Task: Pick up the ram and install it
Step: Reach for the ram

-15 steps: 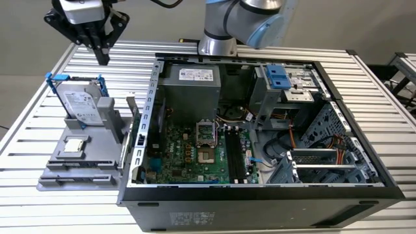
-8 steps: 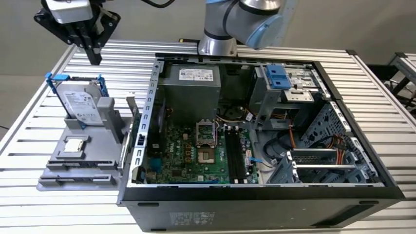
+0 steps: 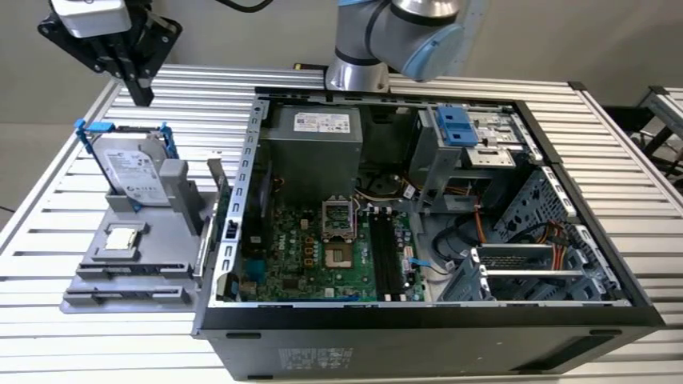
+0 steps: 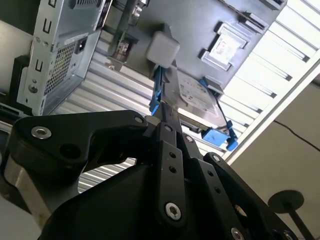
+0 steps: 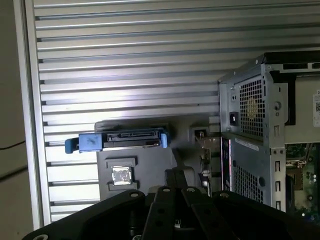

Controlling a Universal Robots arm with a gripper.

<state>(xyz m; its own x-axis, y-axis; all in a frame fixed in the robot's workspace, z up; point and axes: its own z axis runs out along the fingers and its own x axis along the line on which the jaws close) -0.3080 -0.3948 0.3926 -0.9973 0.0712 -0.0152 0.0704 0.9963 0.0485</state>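
Exterior view, item one: ram (image 3: 217, 178), seemingly the thin strip standing on edge in a long low slot at the grey fixture's front; light, stiff, likely fragile, best pinched along its upper edge; gripper (image 3: 141, 94) fingers together, empty, high over the worktop (image 3: 43, 336), well apart.

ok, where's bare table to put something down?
Bare slats of the table run along the case on the exterior view's right, and in front of the grey holder at the lower left. The holder with its hard drive sits under the gripper. Crowded: the holder with its hard drive, and inside the case.
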